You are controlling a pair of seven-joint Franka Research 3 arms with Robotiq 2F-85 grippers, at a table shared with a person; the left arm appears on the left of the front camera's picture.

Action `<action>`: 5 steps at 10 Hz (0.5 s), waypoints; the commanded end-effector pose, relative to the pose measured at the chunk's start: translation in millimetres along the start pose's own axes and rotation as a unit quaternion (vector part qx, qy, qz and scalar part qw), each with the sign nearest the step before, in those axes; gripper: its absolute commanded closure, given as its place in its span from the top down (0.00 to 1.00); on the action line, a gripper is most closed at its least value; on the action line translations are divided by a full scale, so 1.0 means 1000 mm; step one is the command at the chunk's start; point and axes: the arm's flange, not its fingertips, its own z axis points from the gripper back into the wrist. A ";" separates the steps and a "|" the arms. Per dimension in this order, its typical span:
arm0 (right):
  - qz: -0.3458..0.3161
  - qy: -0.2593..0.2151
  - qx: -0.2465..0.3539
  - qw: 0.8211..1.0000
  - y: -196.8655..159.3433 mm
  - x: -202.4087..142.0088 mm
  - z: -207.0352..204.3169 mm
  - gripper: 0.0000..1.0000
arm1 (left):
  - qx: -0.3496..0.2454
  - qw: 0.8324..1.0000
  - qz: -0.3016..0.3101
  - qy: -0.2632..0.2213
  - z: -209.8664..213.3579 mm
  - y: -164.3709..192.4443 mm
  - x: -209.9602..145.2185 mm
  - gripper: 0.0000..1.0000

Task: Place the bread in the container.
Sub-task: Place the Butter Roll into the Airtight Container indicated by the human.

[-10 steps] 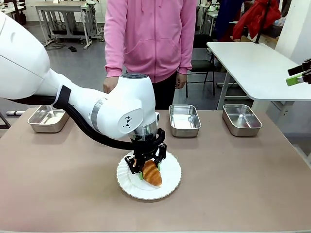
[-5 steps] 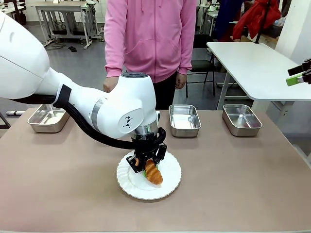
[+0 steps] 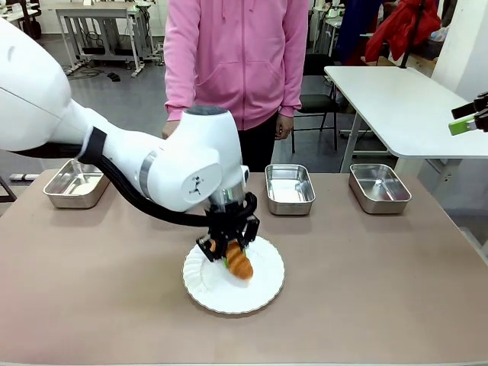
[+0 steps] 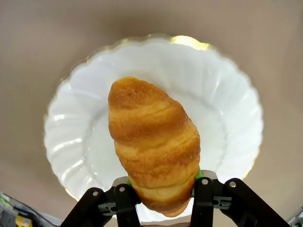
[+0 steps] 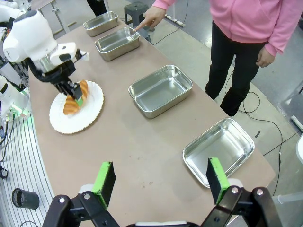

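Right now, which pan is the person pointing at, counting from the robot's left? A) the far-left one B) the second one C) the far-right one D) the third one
B: in the right wrist view the person's hand points a finger at the second pan, next to the far-left pan.

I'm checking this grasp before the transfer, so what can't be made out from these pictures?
- Front view: the white left arm hides one shallow stainless-steel pan.
- Left wrist view: the golden-brown ridged croissant covers the left gripper's green pads, so the contact is unseen.
- Whether the croissant has left the round white fluted plate cannot be told.
- Right wrist view: the picture's top edge cuts off the person's pointing arm.
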 end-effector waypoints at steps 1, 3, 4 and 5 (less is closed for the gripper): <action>0.003 -0.005 0.002 1.000 0.001 0.002 0.000 1.00 | -0.036 0.998 -0.054 -0.019 0.037 0.010 0.039 0.43; 0.003 -0.005 0.002 1.000 0.001 0.002 0.000 1.00 | -0.029 0.994 -0.097 -0.032 0.071 0.019 0.078 0.43; 0.003 -0.005 0.002 1.000 0.001 0.002 0.000 1.00 | -0.031 0.991 -0.122 -0.035 0.085 0.028 0.108 0.43; 0.003 -0.005 0.002 1.000 0.001 0.002 0.000 1.00 | -0.050 0.989 -0.139 -0.029 0.097 0.038 0.139 0.43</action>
